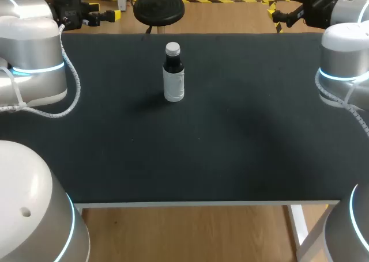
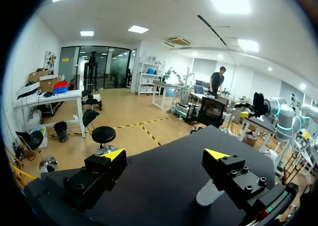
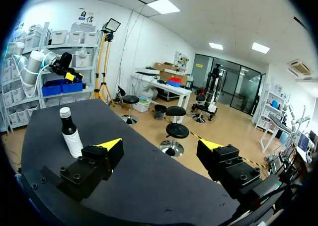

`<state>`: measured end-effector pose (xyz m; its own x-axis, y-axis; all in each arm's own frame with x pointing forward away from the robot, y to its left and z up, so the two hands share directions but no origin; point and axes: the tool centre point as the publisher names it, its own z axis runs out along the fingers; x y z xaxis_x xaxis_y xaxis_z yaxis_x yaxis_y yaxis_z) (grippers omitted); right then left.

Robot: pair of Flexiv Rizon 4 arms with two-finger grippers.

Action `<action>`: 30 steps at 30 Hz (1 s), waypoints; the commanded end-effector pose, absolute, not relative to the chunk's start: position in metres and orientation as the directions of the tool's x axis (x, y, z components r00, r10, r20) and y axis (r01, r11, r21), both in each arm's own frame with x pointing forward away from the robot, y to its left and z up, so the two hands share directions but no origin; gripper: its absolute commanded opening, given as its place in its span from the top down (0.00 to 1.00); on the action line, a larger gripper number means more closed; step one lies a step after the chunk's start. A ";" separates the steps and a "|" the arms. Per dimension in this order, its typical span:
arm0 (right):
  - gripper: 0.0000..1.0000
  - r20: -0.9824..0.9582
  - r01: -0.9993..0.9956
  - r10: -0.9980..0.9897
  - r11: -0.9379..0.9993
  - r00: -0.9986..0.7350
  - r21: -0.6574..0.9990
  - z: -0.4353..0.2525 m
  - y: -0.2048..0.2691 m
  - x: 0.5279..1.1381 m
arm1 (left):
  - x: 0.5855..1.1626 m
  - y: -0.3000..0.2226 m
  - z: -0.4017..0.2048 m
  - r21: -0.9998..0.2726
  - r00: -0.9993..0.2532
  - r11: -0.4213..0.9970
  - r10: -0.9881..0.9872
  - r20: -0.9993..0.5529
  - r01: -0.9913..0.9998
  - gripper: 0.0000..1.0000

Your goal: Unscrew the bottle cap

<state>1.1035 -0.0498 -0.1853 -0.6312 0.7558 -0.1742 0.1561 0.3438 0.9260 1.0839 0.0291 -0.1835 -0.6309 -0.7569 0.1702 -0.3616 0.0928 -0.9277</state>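
R fingers (image 3: 94, 169) apart, 1 capped btl (image 3: 71, 134) ahead

The bench (image 1: 230, 158) has a black top with a pale strip along its near edge. A single bottle (image 1: 173, 78) stands upright on it, toward the far side and slightly left of the middle. It is dark with a white label, and its pale cap (image 1: 172, 48) is on.
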 end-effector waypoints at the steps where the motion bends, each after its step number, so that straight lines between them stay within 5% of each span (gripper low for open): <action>1: 0.00 -0.174 0.158 0.755 0.345 -0.632 0.925 -0.185 -0.050 1.104 | 1.084 0.029 -0.183 -0.926 -0.631 0.095 -0.756 0.171 -0.365 0.00; 12: 0.00 -0.174 0.158 0.755 0.345 -0.632 0.925 -0.185 -0.050 1.104 | 1.084 0.029 -0.183 -0.926 -0.631 0.095 -0.756 0.171 -0.365 0.00; 30: 0.00 -0.174 0.158 0.755 0.345 -0.632 0.925 -0.185 -0.050 1.104 | 1.076 0.017 -0.169 -0.964 -0.916 0.243 -0.401 0.000 -0.107 0.00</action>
<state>1.1034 -0.0498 -0.1852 -0.6311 0.7559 -0.1742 0.1561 0.3438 0.9260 1.0706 0.0107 -0.1689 -0.8630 -0.5048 -0.0207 -0.1096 0.2272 -0.9677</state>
